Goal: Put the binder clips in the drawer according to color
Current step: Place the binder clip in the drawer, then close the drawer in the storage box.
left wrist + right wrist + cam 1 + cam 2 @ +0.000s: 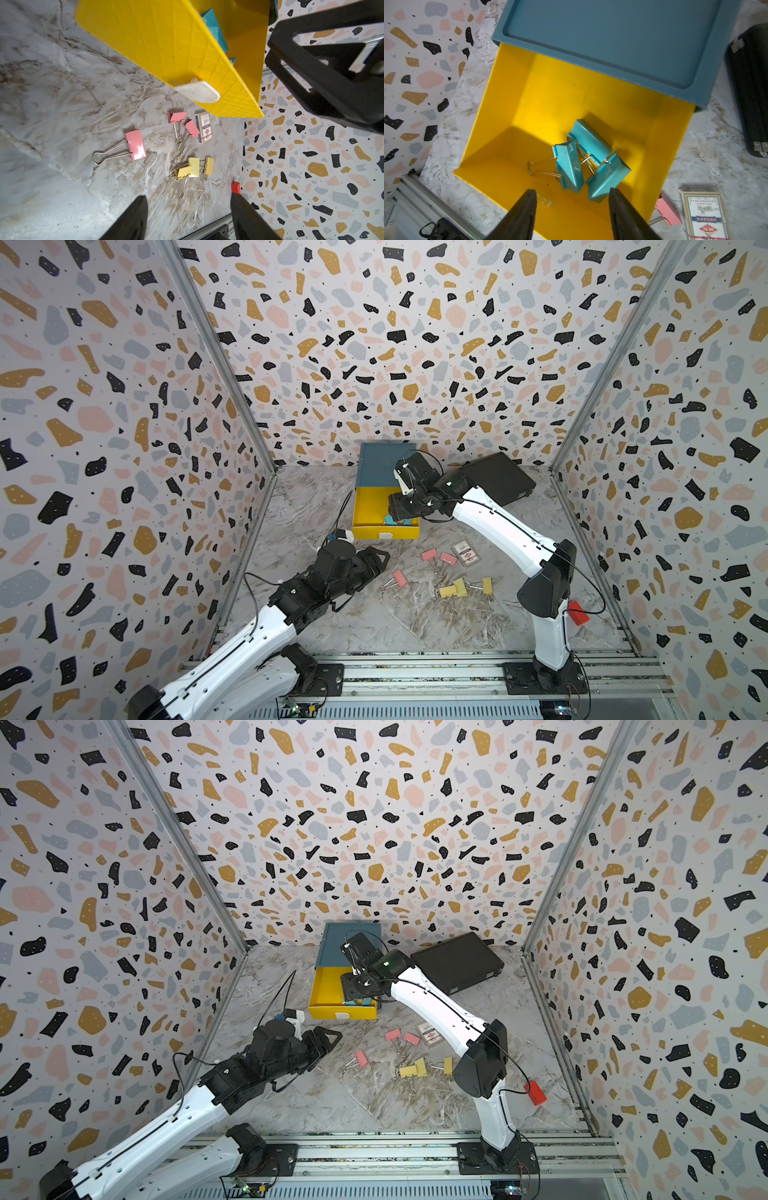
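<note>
Your right gripper (572, 190) hangs open above the yellow drawer (500, 116).
Three teal clips (591, 141) lie inside; your left gripper (189, 196), near-left of it, is open and empty.

Lab robot cell: patterned panel walls (374, 344), aluminium rail base (424, 674), marble-print tabletop (395, 622).

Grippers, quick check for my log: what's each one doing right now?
Left gripper: open, holding nothing.
Right gripper: open, empty, over the yellow drawer.
</note>
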Available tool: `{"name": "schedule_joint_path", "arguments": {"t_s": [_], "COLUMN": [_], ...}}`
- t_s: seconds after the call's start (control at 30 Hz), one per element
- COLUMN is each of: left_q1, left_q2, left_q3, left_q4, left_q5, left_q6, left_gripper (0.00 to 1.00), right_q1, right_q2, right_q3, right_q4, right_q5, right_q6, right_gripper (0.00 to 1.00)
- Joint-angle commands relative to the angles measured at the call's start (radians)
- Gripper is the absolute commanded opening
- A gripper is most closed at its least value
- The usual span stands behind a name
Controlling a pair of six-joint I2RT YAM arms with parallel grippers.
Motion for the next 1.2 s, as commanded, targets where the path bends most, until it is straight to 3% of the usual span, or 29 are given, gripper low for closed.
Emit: {"name": "schedule_joint_path", "arguments": {"t_s": [0.0, 0.13, 0.27, 0.43, 0.53, 0.8, 1.17], "left_q1": [0.023, 0.041, 0.045, 0.054, 0.059, 0.060, 0.081], "left_q2": [0.019, 0.067, 0.124, 0.186, 0.231, 0.313, 0.416], "left_q3": [0.006, 0.038, 0.087, 0.130, 0.174, 0.308, 0.417], "left_q4": [0.119, 0.121, 0.106, 0.100, 0.075, -0.083, -0.098], "left_q5": [0.025, 0.031, 0.027, 0.015, 0.016, -0.065, -0.064], "left_q6": [-0.012, 0.022, 0.073, 0.130, 0.171, 0.296, 0.378], "left_gripper": [0.65, 0.64, 0.63, 0.53, 0.53, 0.52, 0.37], "right_q1": [-0.013, -0.027, -0.048, -0.063, -0.069, -0.071, -0.071], "right_q2": [-0.090, -0.202, -0.359, -0.524, -0.577, -0.665, -0.715], "right_q3": [0.027, -0.076, -0.295, -0.533, -0.613, -0.726, -0.771], "right_q4": [-0.029, 0.012, 0.114, 0.206, 0.211, 0.221, 0.208], "right_q5": [-0.012, -0.017, -0.040, -0.051, -0.053, -0.067, -0.059], "right_q6": [-0.006, -0.014, -0.001, 0.016, 0.018, 0.044, 0.038], "right_gripper": [0.58, 0.54, 0.50, 0.45, 0.45, 0.44, 0.43]}}
